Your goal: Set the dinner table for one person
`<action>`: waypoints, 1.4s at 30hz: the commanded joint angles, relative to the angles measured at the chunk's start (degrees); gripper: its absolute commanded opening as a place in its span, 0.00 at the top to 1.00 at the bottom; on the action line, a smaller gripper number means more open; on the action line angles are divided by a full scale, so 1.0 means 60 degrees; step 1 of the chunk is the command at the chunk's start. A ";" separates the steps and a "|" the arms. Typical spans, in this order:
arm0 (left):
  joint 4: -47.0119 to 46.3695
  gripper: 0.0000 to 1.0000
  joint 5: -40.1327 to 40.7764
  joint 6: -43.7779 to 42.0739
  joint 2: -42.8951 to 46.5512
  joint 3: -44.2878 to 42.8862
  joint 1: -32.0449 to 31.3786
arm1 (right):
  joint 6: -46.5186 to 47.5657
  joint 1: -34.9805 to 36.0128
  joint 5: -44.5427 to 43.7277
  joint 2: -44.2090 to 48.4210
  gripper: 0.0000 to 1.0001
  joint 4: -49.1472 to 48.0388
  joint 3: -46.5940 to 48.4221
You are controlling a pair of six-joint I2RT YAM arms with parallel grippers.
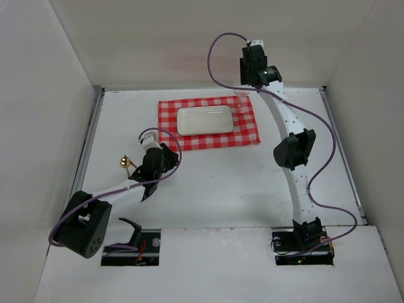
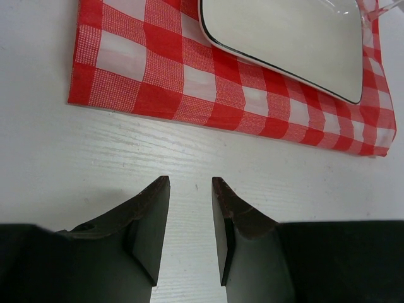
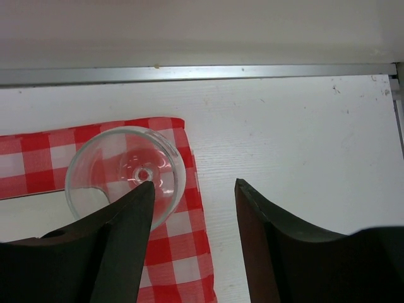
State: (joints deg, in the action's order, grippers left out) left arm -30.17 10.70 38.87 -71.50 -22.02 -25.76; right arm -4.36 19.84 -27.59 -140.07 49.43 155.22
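Right gripper (image 3: 192,184) jaws wide, empty; clear round glass (image 3: 120,164) upright on corner of red-and-white checked cloth (image 3: 173,252), maybe touching one finger. Best to lift straight up, no sideways drift. Left gripper (image 2: 190,180) narrowly parted, empty, over matte-white dinner table (image 2: 95,158), short of white rectangular plate (image 2: 284,38)
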 commanded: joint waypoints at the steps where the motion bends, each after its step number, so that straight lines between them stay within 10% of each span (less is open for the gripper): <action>1: -0.0318 0.69 -0.0040 0.0054 0.0023 -0.0095 0.0082 | -0.0064 -0.0018 0.0043 0.0903 0.40 -0.0343 0.0395; 19: -0.0318 0.69 -0.0040 0.0069 0.0111 -0.0051 0.0097 | -0.0211 0.0011 0.0102 0.2118 0.42 -0.0474 -0.0673; 26: -0.0055 0.72 0.0091 0.0127 0.0987 0.0095 0.0316 | -0.0985 0.0859 0.1563 0.5144 0.82 -0.2358 -0.5232; 33: 0.3645 0.92 0.1173 0.0728 0.5611 -0.0488 0.0726 | -0.3093 0.2791 0.4670 0.8638 0.88 -0.8408 -1.2636; 42: 0.8073 0.78 0.2509 0.1197 0.8855 -0.2802 0.1751 | -0.3229 0.6000 0.4395 0.4775 0.77 -0.9512 -1.1590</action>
State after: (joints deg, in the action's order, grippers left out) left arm 7.31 22.63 44.73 -19.31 -34.87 -16.58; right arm -22.68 51.55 -2.04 -106.80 -2.39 81.30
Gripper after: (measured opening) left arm 0.201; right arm 0.211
